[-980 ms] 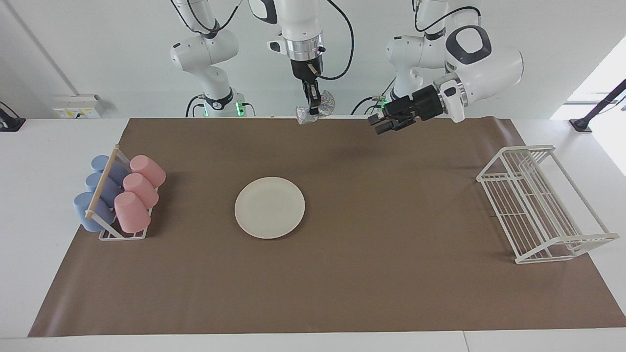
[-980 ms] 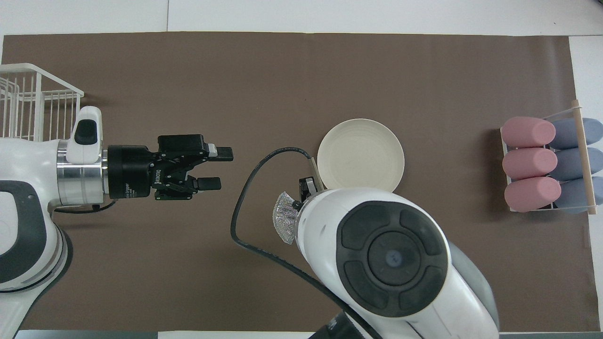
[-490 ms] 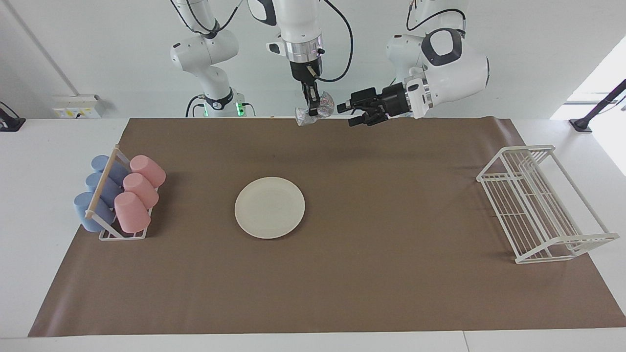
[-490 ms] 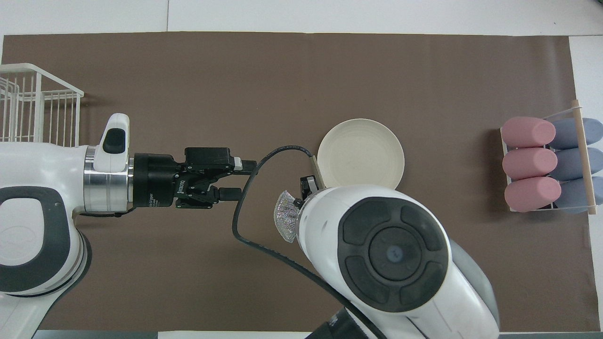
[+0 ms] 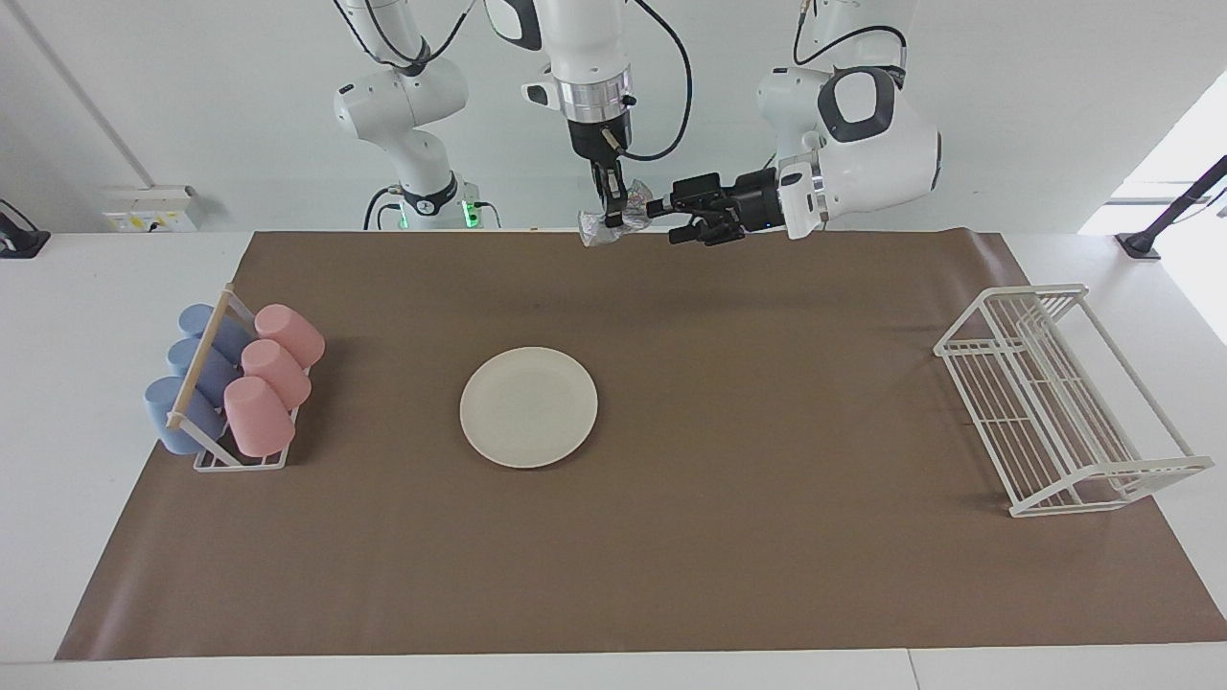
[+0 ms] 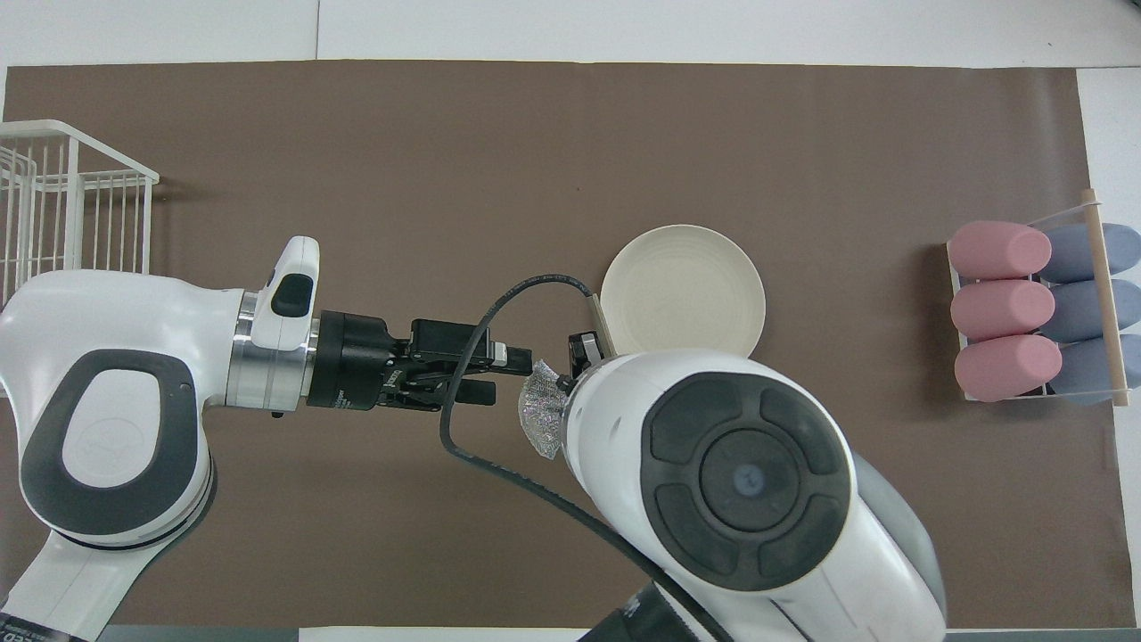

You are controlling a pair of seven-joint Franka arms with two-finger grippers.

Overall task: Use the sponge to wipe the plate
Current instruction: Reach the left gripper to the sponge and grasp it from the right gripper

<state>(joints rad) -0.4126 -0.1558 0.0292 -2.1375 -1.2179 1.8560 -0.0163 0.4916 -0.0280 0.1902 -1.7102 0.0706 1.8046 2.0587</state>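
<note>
- You have the bench covered by a brown mat.
- At the left arm's end of the mat stands a white wire rack; you see nothing in it.
- At the right arm's end sits a small cup rack with a wooden rail, holding three pink cups on the side toward the plate and three blue cups just beside them, all lying tilted on their sides.
- The plate lies flat on the mat near the middle, between the two racks, with nothing on it.
- Your right pincer hangs pointing down, up in the air over the mat's edge at the robots' end, its fingers pinching the sponge, which is well apart from the plate.
- Your left pincer lies level in the air, fingers spread, tips reaching the sponge's side; you cannot tell whether they touch it.
</note>
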